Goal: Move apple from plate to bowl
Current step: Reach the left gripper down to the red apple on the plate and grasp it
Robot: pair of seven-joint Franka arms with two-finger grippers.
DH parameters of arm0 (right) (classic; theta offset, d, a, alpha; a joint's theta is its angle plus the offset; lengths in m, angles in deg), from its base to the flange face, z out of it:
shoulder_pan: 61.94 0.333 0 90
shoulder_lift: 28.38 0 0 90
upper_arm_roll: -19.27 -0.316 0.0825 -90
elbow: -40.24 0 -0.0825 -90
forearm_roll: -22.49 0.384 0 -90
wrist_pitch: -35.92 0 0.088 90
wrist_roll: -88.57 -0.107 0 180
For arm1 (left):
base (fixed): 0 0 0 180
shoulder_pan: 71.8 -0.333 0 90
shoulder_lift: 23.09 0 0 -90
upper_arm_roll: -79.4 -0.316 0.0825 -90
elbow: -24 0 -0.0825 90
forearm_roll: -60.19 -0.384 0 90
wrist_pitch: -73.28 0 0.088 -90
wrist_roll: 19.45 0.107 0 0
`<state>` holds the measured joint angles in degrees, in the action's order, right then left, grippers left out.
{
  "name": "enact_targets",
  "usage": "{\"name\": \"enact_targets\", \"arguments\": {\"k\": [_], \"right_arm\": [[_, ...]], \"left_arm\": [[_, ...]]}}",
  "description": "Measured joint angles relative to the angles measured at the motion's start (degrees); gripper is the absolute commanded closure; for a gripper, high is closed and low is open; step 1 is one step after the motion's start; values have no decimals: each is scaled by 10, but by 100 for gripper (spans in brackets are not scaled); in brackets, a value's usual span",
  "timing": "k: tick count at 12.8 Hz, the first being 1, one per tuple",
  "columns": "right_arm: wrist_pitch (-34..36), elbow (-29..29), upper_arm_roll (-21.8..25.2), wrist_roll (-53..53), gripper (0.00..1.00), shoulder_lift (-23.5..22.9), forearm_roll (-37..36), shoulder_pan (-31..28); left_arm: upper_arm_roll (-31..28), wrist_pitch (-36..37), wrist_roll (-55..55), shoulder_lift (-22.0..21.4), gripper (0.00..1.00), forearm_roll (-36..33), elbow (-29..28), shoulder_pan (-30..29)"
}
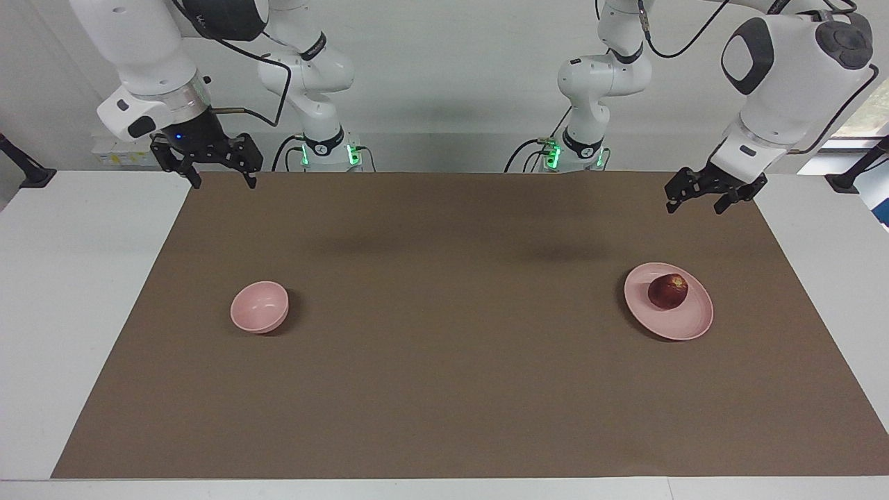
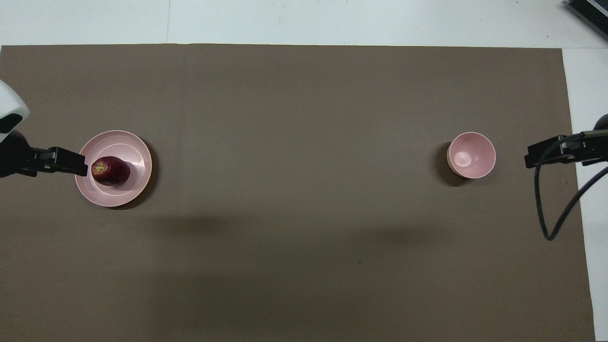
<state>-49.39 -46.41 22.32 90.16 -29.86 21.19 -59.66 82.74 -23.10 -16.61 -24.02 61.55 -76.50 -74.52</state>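
Left tool [image 1: 715, 196] open, raised at plate's nine o'clock; right tool [image 1: 205, 165] open, waiting. Small round dark-red apple [image 1: 668, 291] on flat pale-pink plate [image 1: 684, 326]: likely firm, smooth, roll-prone; best gripped across middle.

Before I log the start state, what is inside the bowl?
Nothing shows inside the bowl: its pink bottom is bare. The apple sits on the plate. What lies under the bowl is covered.

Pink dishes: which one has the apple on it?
The flat, wide pale pink plate at the left arm's end holds the dark red apple; the small deep pink bowl is empty.
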Motion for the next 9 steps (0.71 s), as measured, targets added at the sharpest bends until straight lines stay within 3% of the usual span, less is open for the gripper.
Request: {"name": "enact_targets", "arguments": {"k": [9], "right_arm": [[0, 0, 0, 0, 0, 0, 0, 0]], "left_arm": [[-6, -168, 3, 13, 0, -1, -115, -24]]}}
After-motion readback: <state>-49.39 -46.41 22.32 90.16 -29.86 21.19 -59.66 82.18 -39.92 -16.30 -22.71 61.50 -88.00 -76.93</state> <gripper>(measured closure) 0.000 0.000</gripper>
